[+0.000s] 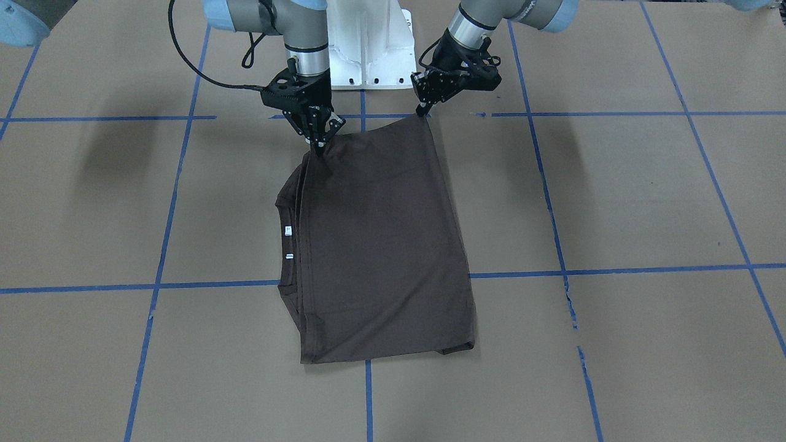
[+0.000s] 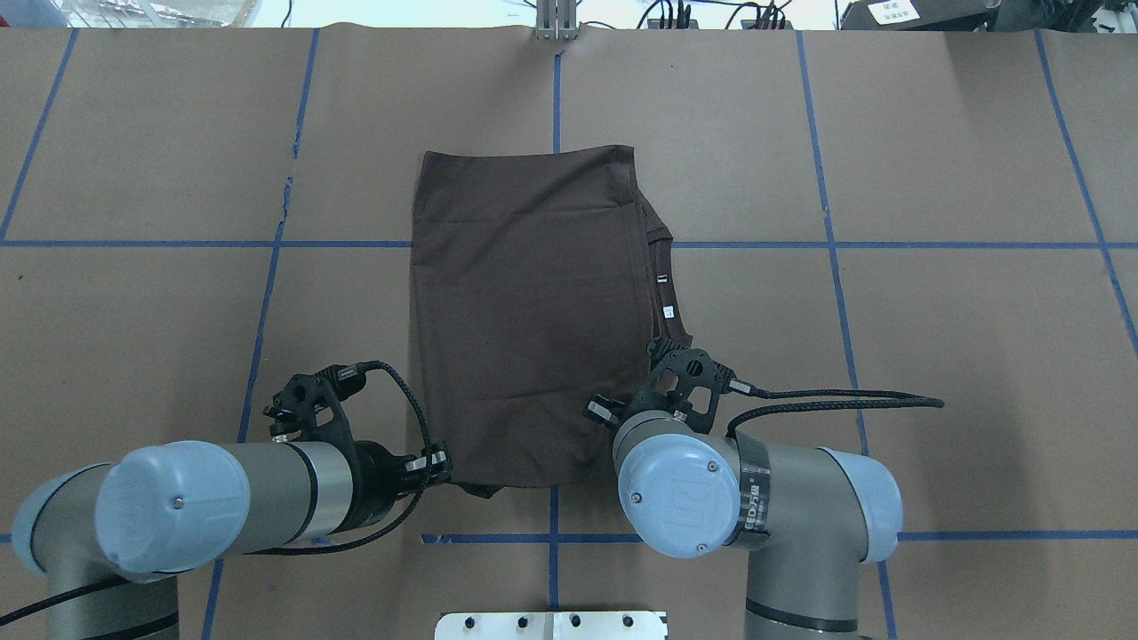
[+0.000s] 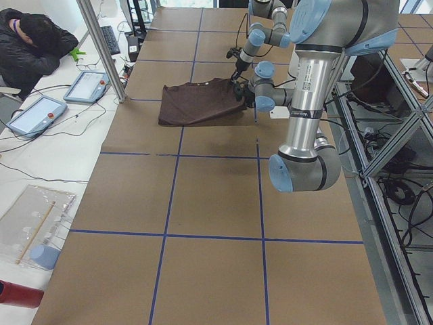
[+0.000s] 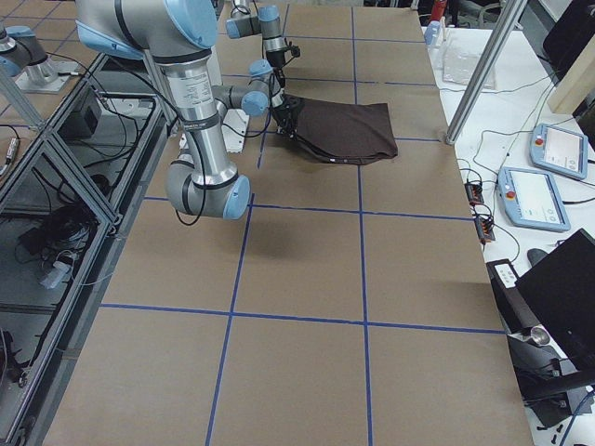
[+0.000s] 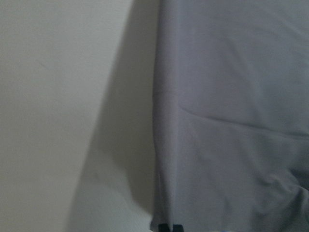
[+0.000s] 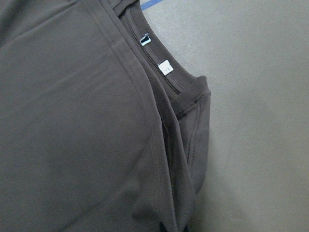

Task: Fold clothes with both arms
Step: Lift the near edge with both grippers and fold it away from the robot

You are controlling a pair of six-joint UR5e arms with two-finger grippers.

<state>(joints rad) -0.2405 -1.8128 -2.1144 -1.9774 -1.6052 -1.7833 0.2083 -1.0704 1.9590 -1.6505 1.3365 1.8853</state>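
The dark grey-brown T-shirt (image 1: 381, 245) lies folded to a rectangle on the brown table, its collar and white neck tags (image 1: 287, 231) at the edge on my right side. My left gripper (image 1: 422, 112) is shut on the shirt's near corner and holds it slightly raised. My right gripper (image 1: 319, 145) is shut on the other near corner, where the cloth is drawn up to a point. The left wrist view shows the shirt's edge (image 5: 231, 121) against the table. The right wrist view shows the collar and tags (image 6: 165, 67). In the overhead view the shirt (image 2: 524, 311) lies between both wrists.
The white pedestal (image 1: 368, 49) stands just behind the grippers. Blue tape lines (image 1: 614, 270) cross the brown table paper. In the exterior left view an operator (image 3: 34, 40) and control tablets (image 3: 37, 112) are beyond the table's far edge, beside a metal post (image 3: 101, 47).
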